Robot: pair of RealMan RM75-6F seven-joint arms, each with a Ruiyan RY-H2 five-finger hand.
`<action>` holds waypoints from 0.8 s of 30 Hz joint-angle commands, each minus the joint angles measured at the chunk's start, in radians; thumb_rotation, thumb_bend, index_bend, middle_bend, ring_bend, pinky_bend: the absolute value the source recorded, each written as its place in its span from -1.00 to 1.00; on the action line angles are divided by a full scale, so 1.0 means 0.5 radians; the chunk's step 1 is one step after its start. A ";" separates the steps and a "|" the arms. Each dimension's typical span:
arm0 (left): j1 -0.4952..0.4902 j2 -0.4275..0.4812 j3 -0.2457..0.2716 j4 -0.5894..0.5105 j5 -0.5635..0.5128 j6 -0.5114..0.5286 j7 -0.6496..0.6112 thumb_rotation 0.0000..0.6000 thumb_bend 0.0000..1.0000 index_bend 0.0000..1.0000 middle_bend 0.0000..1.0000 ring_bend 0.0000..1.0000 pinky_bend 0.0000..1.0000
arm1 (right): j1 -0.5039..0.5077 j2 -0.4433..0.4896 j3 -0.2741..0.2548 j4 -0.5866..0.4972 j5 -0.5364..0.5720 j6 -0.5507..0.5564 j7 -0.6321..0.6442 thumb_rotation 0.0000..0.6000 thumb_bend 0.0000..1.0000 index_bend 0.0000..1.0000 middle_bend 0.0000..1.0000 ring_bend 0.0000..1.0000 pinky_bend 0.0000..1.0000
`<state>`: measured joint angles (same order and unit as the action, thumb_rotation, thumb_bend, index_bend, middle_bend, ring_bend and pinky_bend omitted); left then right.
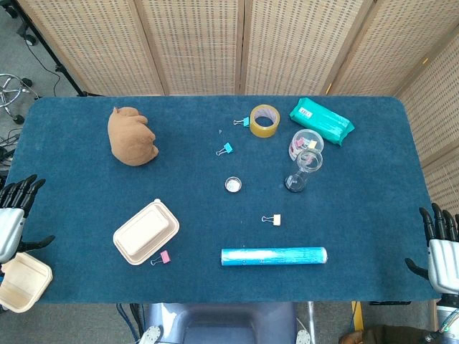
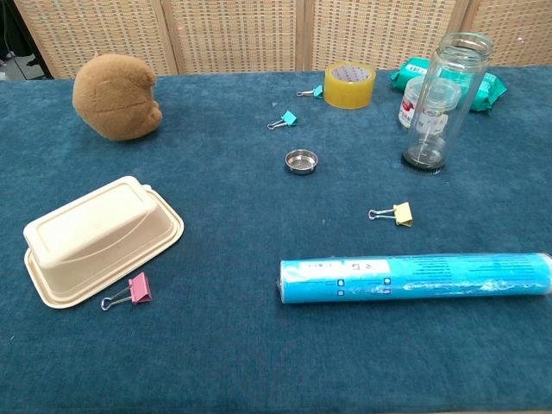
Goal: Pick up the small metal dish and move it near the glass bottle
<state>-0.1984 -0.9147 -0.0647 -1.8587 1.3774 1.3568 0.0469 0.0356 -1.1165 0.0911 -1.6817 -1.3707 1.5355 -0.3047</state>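
Both hands empty, fingers spread: left hand, right hand at tabletop edges. Dish lay far from either, about midway between hands, well left of bottle. Risks: shallow rim slipping from fingers; reach knocking bottle over.

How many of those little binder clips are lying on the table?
4. One teal clip touches the tape roll; another teal clip lies just nearer. A yellow clip sits above the blue roll. A pink clip lies by the beige container.
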 commanded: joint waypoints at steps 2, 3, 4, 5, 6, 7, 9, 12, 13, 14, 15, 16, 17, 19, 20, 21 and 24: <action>0.018 0.004 0.005 -0.005 0.017 0.024 -0.007 1.00 -1.00 -1.00 -1.00 -1.00 -1.00 | -0.003 0.004 0.000 -0.001 -0.001 -0.004 0.010 1.00 -1.00 -0.87 -1.00 -1.00 -1.00; 0.020 0.004 0.006 -0.005 0.017 0.025 -0.007 1.00 -1.00 -1.00 -1.00 -1.00 -1.00 | -0.003 0.004 -0.001 -0.001 -0.001 -0.008 0.012 1.00 -1.00 -0.87 -1.00 -1.00 -1.00; 0.022 0.007 0.008 -0.007 0.017 0.022 -0.011 1.00 -1.00 -1.00 -1.00 -1.00 -1.00 | -0.002 0.005 -0.003 0.000 -0.002 -0.013 0.013 1.00 -1.00 -0.86 -1.00 -1.00 -1.00; 0.025 0.010 0.009 -0.009 0.016 0.021 -0.015 1.00 -1.00 -1.00 -1.00 -1.00 -1.00 | -0.002 0.006 -0.004 0.000 -0.003 -0.017 0.016 1.00 -1.00 -0.86 -1.00 -1.00 -1.00; 0.027 0.013 0.009 -0.011 0.015 0.023 -0.017 1.00 -1.00 -1.00 -1.00 -1.00 -1.00 | -0.001 0.008 -0.004 -0.002 -0.005 -0.018 0.021 1.00 -1.00 -0.86 -1.00 -1.00 -1.00; 0.031 0.016 0.008 -0.012 0.016 0.030 -0.019 1.00 -1.00 -1.00 -1.00 -1.00 -1.00 | 0.000 0.009 -0.001 -0.003 -0.013 -0.015 0.031 1.00 -1.00 -0.85 -1.00 -1.00 -1.00; 0.040 0.019 0.004 -0.013 0.016 0.045 -0.024 1.00 -1.00 -1.00 -1.00 -1.00 -1.00 | 0.009 0.007 0.016 -0.002 -0.056 0.011 0.070 1.00 -1.00 -0.82 -1.00 -1.00 -1.00; 0.045 0.020 -0.005 -0.016 0.007 0.055 -0.036 1.00 -1.00 -1.00 -1.00 -1.00 -1.00 | 0.053 0.010 0.063 0.001 -0.146 0.049 0.125 1.00 -0.96 -0.74 -1.00 -1.00 -1.00; 0.044 0.021 -0.007 -0.017 0.003 0.053 -0.039 1.00 -1.00 -1.00 -1.00 -1.00 -1.00 | 0.076 0.024 0.079 -0.012 -0.160 0.037 0.126 1.00 -0.93 -0.72 -1.00 -1.00 -1.00; 0.043 0.021 -0.011 -0.018 0.000 0.051 -0.042 1.00 -1.00 -1.00 -1.00 -1.00 -1.00 | 0.108 0.045 0.101 -0.040 -0.164 0.011 0.112 1.00 -0.93 -0.71 -1.00 -1.00 -1.00; 0.042 0.021 -0.013 -0.019 -0.003 0.049 -0.043 1.00 -1.00 -1.00 -1.00 -1.00 -1.00 | 0.127 0.060 0.115 -0.063 -0.161 -0.008 0.098 1.00 -0.92 -0.70 -1.00 -1.00 -1.00; 0.041 0.020 -0.017 -0.018 -0.011 0.046 -0.043 1.00 -1.00 -1.00 -1.00 -1.00 -1.00 | 0.182 0.084 0.153 -0.118 -0.162 -0.054 0.064 1.00 -0.92 -0.70 -1.00 -1.00 -1.00; 0.040 0.019 -0.019 -0.019 -0.017 0.044 -0.041 1.00 -1.00 -1.00 -1.00 -1.00 -1.00 | 0.209 0.098 0.173 -0.159 -0.140 -0.085 0.035 1.00 -0.92 -0.70 -1.00 -1.00 -1.00; 0.039 0.018 -0.023 -0.021 -0.028 0.040 -0.036 1.00 -1.00 -1.00 -1.00 -1.00 -1.00 | 0.269 0.116 0.218 -0.262 -0.090 -0.148 -0.059 1.00 -0.92 -0.70 -1.00 -1.00 -1.00; 0.037 0.016 -0.026 -0.021 -0.034 0.037 -0.028 1.00 -1.00 -1.00 -1.00 -1.00 -1.00 | 0.314 0.117 0.244 -0.330 -0.062 -0.189 -0.140 1.00 -0.92 -0.70 -1.00 -1.00 -1.00; 0.034 0.015 -0.028 -0.019 -0.036 0.033 -0.023 1.00 -1.00 -1.00 -1.00 -1.00 -1.00 | 0.351 0.116 0.263 -0.375 -0.044 -0.222 -0.201 1.00 -0.91 -0.70 -1.00 -1.00 -1.00; 0.023 0.018 -0.037 -0.016 -0.059 0.007 -0.038 1.00 -1.00 -1.00 -1.00 -1.00 -1.00 | 0.476 0.094 0.319 -0.514 0.020 -0.329 -0.396 1.00 -0.88 -0.69 -1.00 -1.00 -1.00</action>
<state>-0.1848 -0.9064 -0.0814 -1.8672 1.3506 1.3631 0.0306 0.2123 -1.0688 0.2147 -1.8705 -1.3976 1.4266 -0.4201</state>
